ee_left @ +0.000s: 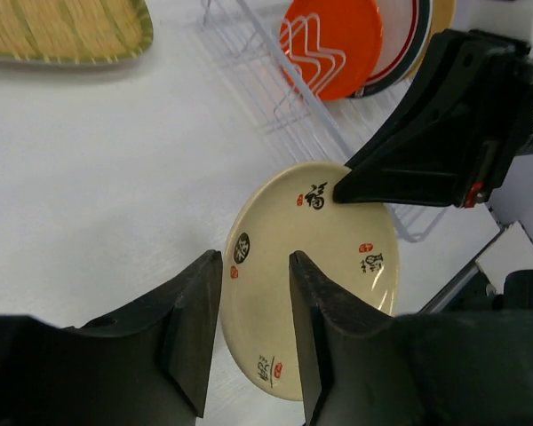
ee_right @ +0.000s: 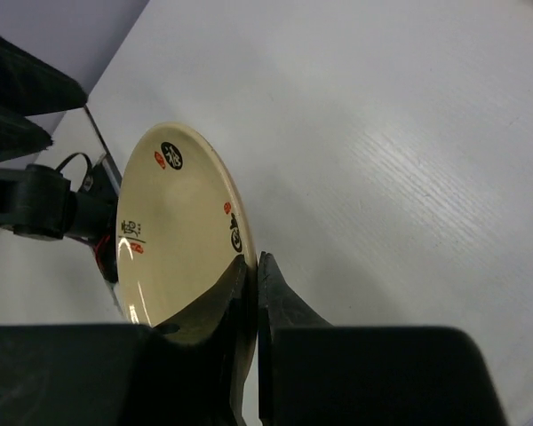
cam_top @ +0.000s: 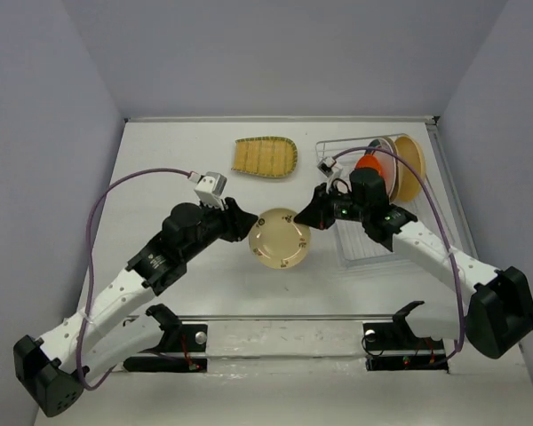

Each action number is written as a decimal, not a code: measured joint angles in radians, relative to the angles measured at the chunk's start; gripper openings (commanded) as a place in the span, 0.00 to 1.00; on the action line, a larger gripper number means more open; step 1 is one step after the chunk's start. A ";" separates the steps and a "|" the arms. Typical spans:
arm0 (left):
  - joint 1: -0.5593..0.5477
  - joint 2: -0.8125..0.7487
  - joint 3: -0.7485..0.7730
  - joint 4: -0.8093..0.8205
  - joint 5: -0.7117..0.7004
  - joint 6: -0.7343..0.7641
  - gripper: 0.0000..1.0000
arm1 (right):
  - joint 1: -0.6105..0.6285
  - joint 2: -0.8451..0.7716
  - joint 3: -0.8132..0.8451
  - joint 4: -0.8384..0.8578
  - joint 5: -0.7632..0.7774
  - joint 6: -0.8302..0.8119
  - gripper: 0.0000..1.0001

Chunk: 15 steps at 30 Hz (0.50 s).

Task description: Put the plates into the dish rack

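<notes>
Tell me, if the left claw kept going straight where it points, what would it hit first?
Most likely the small beige patterned plate, its rim right ahead of the open left gripper; the right gripper pinches its far edge.

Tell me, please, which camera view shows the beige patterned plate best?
Left wrist view: the beige patterned plate faces it, markings clear. Top external shows it small; right wrist shows it obliquely, partly hidden.

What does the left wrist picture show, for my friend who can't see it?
A small beige plate with dark and red marks is pinched at its rim by the right hand, while the left hand, open, straddles its near edge. Behind stands a wire dish rack holding an orange plate.
</notes>
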 measured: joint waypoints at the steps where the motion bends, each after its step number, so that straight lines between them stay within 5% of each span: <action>1: 0.000 -0.014 0.020 -0.006 -0.015 0.013 0.54 | 0.000 0.000 0.012 -0.002 0.011 0.003 0.07; 5: 0.000 -0.073 0.093 -0.045 -0.079 0.073 0.91 | 0.000 0.011 0.121 -0.031 0.093 0.003 0.07; 8: 0.000 -0.102 0.117 -0.075 -0.137 0.113 0.94 | -0.005 0.013 0.204 -0.080 0.215 -0.017 0.07; 15: 0.002 -0.129 0.096 -0.130 -0.222 0.184 0.99 | -0.015 0.034 0.455 -0.275 0.826 -0.143 0.07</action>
